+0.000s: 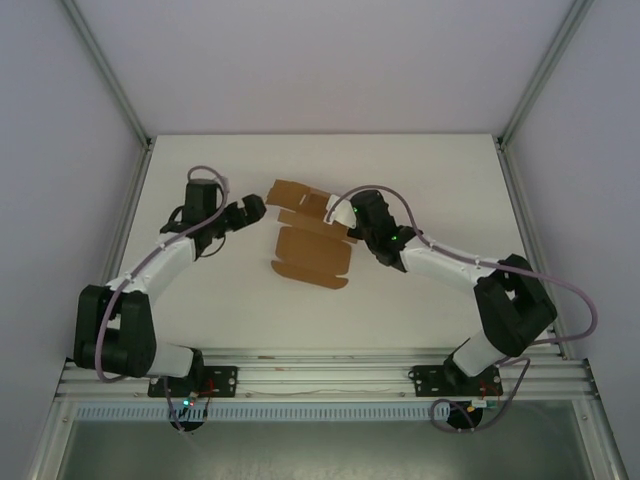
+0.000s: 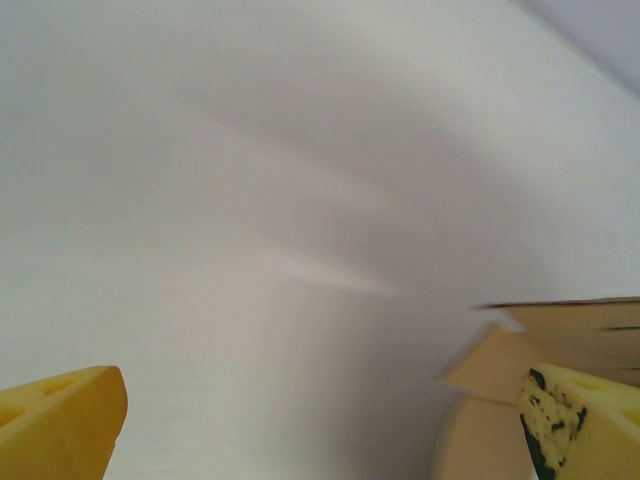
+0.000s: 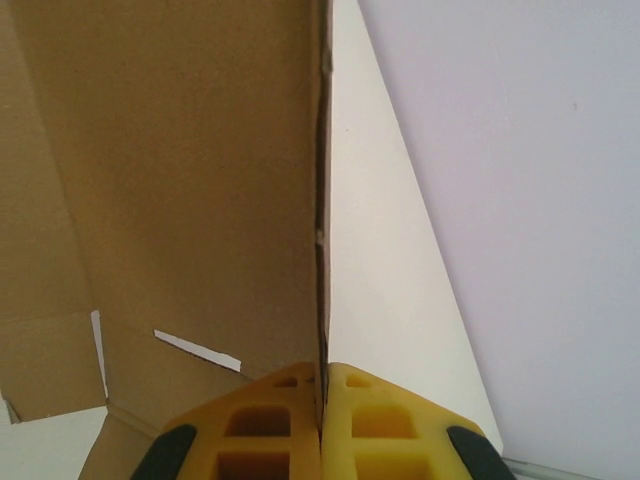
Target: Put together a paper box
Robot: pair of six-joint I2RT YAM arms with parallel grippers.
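Top external: paper box (image 1: 310,252) lies lengthwise far-to-near; right fingers (image 3: 270,425) pinch its edge, left fingers (image 2: 60,420) wide.

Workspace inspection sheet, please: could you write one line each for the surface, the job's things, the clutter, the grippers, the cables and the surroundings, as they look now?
Surface: white table, plain, no marks seen.
Job's things: paper box, a brown die-cut sheet not yet folded up, at mid-table; one panel on its right side is lifted.
Clutter: nothing seen.
Grippers: left gripper open, beside the sheet's far left corner, holding nothing; right gripper shut on the edge of the lifted panel.
Cables: grey cables loop along both arms.
Surroundings: white walls, metal frame posts, mounting rail at the near edge.
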